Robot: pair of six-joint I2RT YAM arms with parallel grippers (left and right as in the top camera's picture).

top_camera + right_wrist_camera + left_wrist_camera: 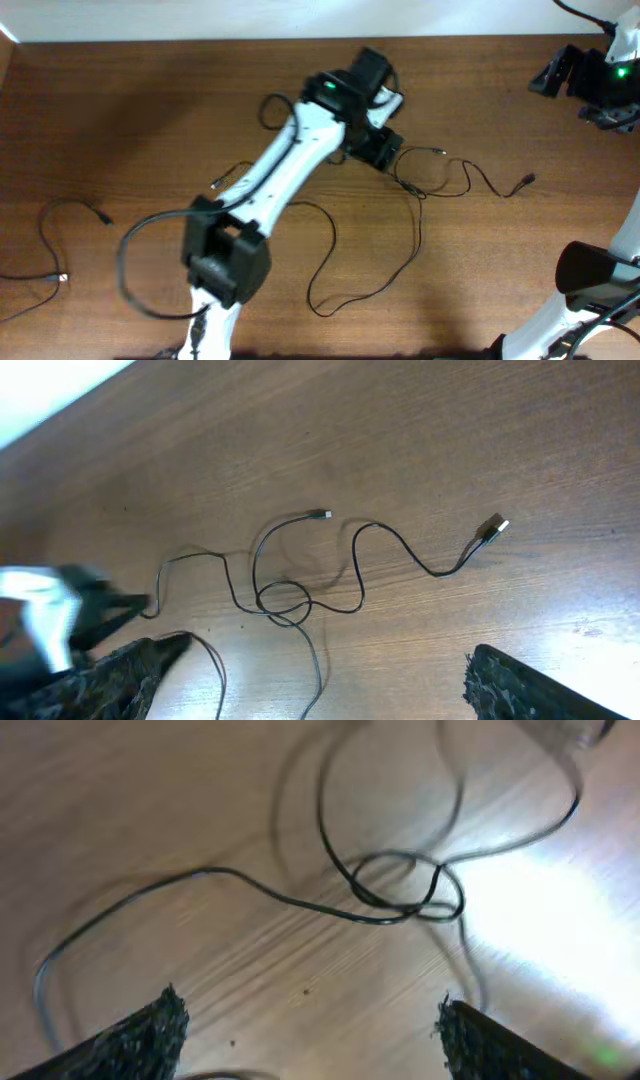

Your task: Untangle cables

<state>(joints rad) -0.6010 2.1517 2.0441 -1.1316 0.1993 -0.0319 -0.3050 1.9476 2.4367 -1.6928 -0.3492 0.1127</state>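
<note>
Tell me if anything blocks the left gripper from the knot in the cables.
Nothing visible does. The knot lies ahead of the open left gripper, with only bare table between them.

Brown wooden table beneath loose, partly knotted black cables

My claw hangs over the wooden table, jaws spread wide with nothing between them; only my two dark, rough fingertips show, one at each lower corner; beyond them the thin black cables cross in a small loose knot lying on the wood; one strand sweeps left and curls down; others rise, blurred, toward the top edge; a bright glare washes the right side.
</note>
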